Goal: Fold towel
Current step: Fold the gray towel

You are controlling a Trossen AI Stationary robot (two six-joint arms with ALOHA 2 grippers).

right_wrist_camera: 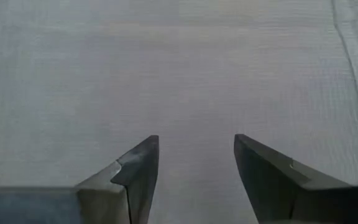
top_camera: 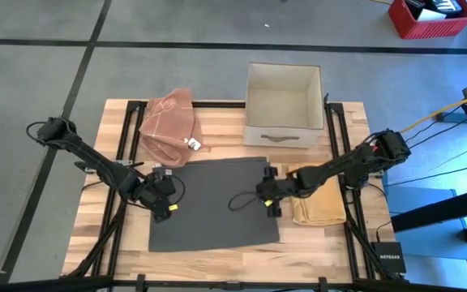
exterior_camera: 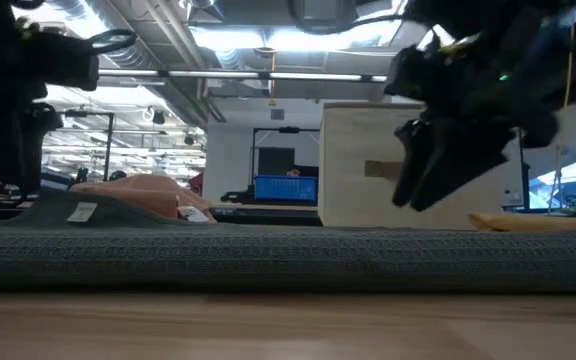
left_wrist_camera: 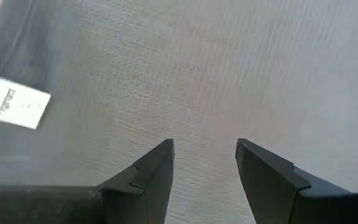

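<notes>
Between my spread left gripper point(left_wrist_camera: 204, 163) and spread right gripper point(right_wrist_camera: 196, 158), the dark grey towel point(top_camera: 213, 203) lay flat and folded once on the wooden table point(top_camera: 314, 243), so the folding was, I judged, already begun.

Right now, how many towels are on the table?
3: a grey towel lying folded once mid-table, a pinkish one bunched behind it, a yellow one folded to its right.
</notes>
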